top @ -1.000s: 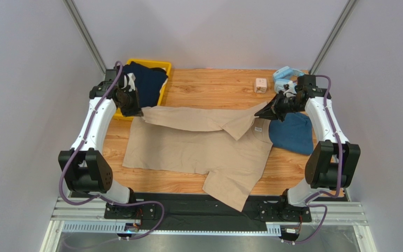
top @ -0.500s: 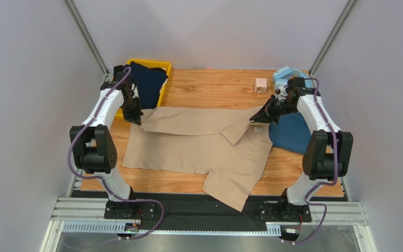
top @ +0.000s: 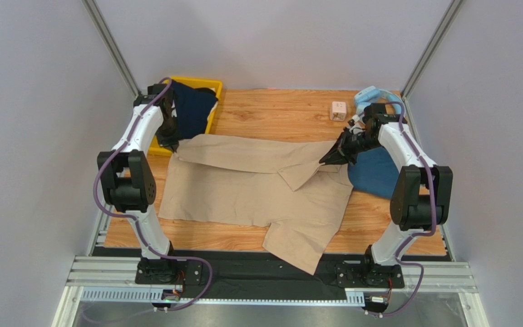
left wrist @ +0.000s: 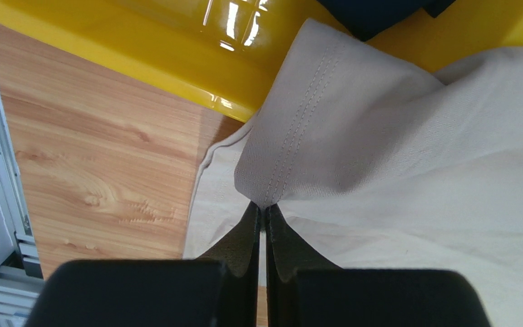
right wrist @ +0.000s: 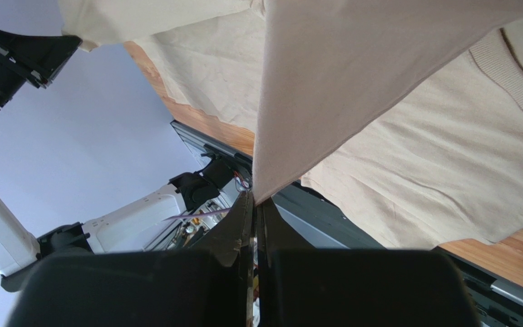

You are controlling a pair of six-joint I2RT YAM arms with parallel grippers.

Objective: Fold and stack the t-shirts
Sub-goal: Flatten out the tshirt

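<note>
A large beige t-shirt (top: 257, 194) lies spread over the table's middle, its far edge lifted into a fold. My left gripper (top: 174, 144) is shut on its stitched hem corner (left wrist: 291, 136) beside the yellow bin. On the other side, my right gripper (top: 325, 160) is shut on the opposite corner, and the cloth (right wrist: 353, 68) hangs taut from the tips (right wrist: 254, 197). A teal-blue t-shirt (top: 378, 174) lies at the right edge, partly under the right arm. The dark navy t-shirt (top: 192, 107) sits bunched in the bin.
The yellow bin (top: 212, 117) stands at the back left, its rim (left wrist: 175, 48) close to the left gripper. Light-blue headphones (top: 370, 95) and a small white cube (top: 339, 110) lie at the back right. Grey walls close in both sides.
The right gripper has drawn its corner of the beige shirt leftward and nearer, so the folded flap reaches farther over the shirt. The left arm has come down lower; its gripper holds near the bin.
</note>
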